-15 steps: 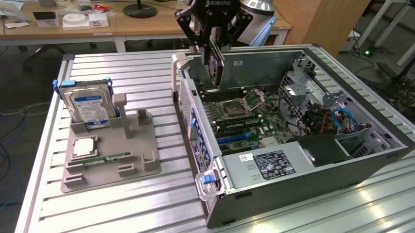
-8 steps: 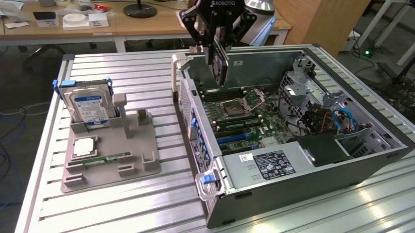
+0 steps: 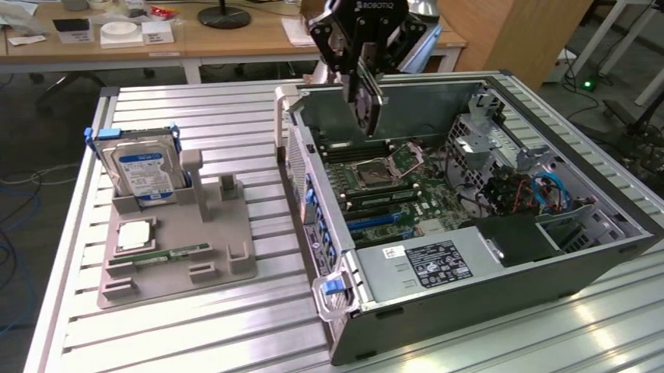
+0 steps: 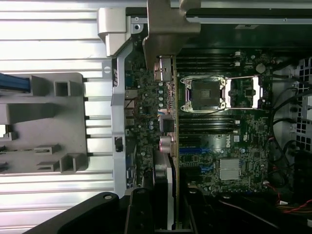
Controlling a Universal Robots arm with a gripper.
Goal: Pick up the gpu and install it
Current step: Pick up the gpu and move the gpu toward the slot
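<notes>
The gpu point(image 3: 365, 105) is a thin dark card that hangs on edge from my gripper point(image 3: 361, 58), above the far end of the open computer case point(image 3: 596, 175). My gripper is shut on the card's upper edge. From the wrist, the gpu point(image 4: 168, 73) appears edge-on between my fingers point(image 4: 139, 214), its silver end bracket point(image 4: 168, 29) pointing toward the case's rear wall. The card hovers over the motherboard point(image 3: 400, 190), clear of the blue expansion slots point(image 4: 192, 151).
A grey parts holder point(image 3: 207, 272) lies on the slatted table at the exterior view's left. It carries a silver hard drive point(image 3: 143, 175) standing upright and a green memory stick point(image 3: 171, 254). Cables and a drive cage point(image 3: 518, 186) fill the case's right side.
</notes>
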